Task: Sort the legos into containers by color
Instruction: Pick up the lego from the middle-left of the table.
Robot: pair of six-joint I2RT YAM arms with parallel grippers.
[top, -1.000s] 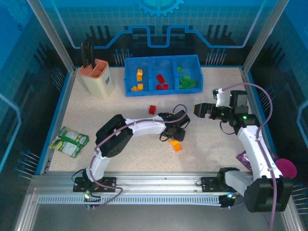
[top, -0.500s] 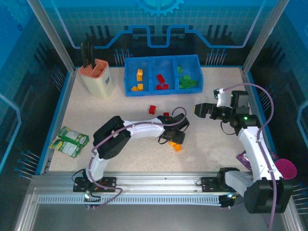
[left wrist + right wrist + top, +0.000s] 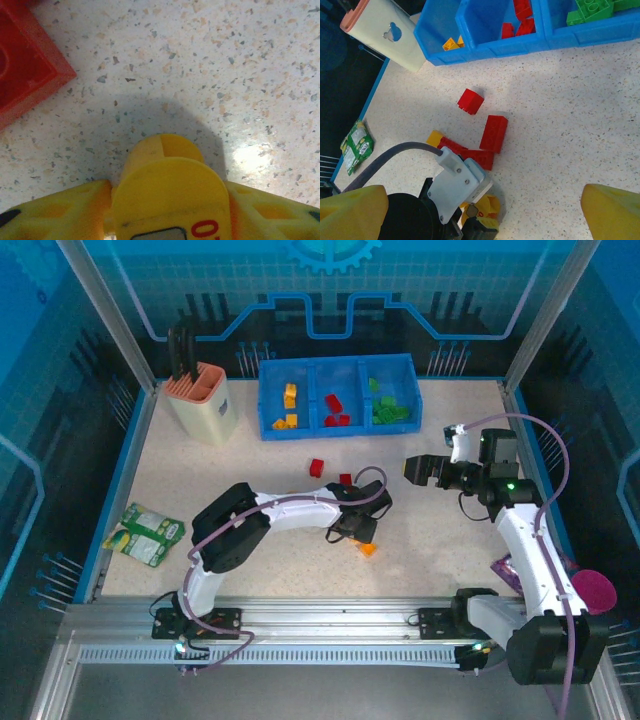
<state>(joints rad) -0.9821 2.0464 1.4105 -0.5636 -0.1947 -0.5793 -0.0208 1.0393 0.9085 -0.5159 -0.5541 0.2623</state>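
My left gripper (image 3: 362, 536) is down on the table mid-field, its yellow fingers (image 3: 55, 212) shut on a yellow lego (image 3: 167, 160), seen from above as an orange-yellow piece (image 3: 367, 549). A red lego (image 3: 25, 60) lies just beside it. More red legos (image 3: 317, 467) (image 3: 345, 480) lie behind the gripper, and in the right wrist view a yellow lego (image 3: 435, 136) lies against a red one (image 3: 470, 152). The blue tray (image 3: 310, 432) at the back holds yellow, red and green legos (image 3: 390, 408) in separate compartments. My right gripper (image 3: 412, 468) hovers open to the right.
A cream-and-salmon utensil holder (image 3: 203, 400) stands left of the tray. A green-and-white snack packet (image 3: 146, 533) lies near the left wall. A pink disc (image 3: 597, 590) sits beside the right arm's base. Blue walls ring the table.
The left gripper has shifted slightly toward the near edge, and the yellow lego with it. The right arm has not moved.
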